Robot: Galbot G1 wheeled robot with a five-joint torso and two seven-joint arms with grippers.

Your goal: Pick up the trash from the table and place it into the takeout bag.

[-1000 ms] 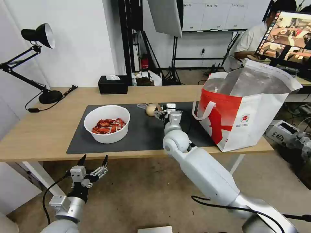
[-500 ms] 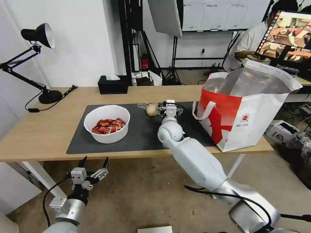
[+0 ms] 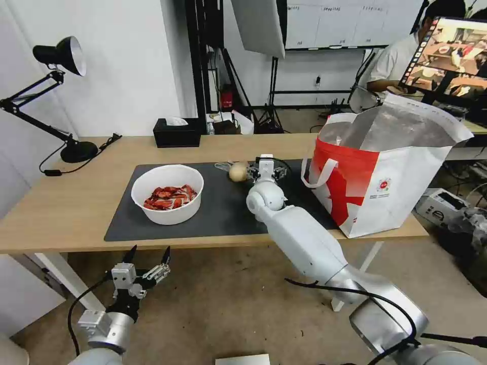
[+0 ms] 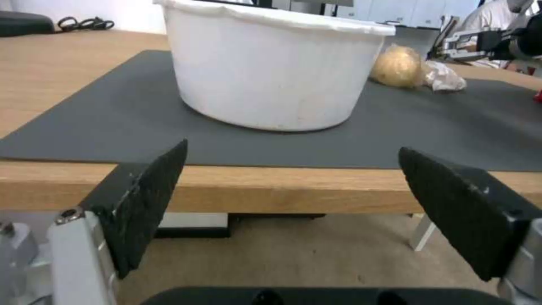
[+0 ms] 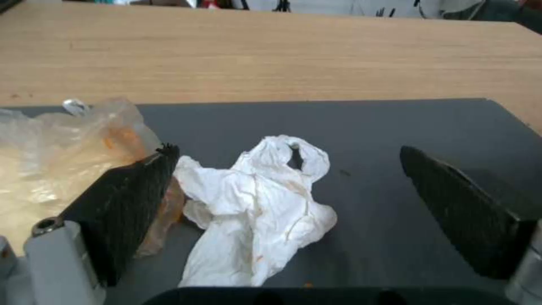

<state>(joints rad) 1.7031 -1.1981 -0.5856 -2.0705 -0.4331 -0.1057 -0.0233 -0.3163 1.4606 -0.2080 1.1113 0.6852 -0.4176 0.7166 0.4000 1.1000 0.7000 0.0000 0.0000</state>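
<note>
The right gripper [image 5: 288, 190] is held with jaws spread wide around the crumpled white tissue [image 5: 257, 212] on the dark grey mat [image 3: 223, 208], mid-frame in the head view; the left gripper [image 3: 148, 253] is parked released at lower left

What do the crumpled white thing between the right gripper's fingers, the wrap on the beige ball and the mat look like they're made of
The crumpled tissue looks like soft matte paper: limp folds, faint orange stains. The wrap on the beige ball seems thin clear plastic film, wrinkled and glossy. The mat looks like matte dark grey rubber or faux leather; which one is unclear. The open right gripper straddles the tissue.
</note>
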